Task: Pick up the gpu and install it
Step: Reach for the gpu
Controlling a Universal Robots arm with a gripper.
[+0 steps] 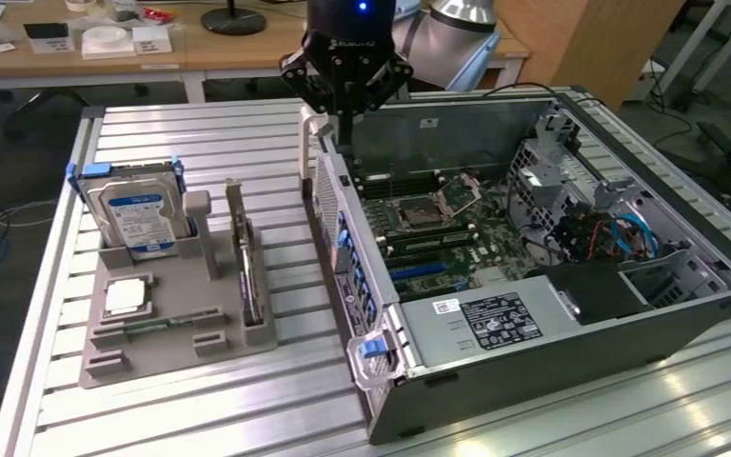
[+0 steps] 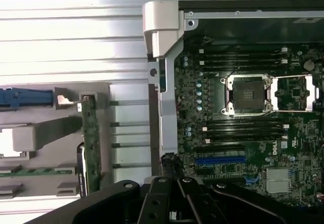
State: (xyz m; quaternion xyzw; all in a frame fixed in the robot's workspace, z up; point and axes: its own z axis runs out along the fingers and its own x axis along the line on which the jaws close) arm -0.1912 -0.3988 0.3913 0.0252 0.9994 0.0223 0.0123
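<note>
End effector [image 1: 343, 107], closed, hangs above the computer case [image 1: 569, 324] wall, and the gpu [image 1: 251, 276] stands in the holder [image 1: 163, 352] at the exterior view's left, so descending here could strike metal.

Wrist [image 1: 350, 17] vertical, black tool [image 1: 343, 100] pointing straight down, hanging in mid-air
</note>
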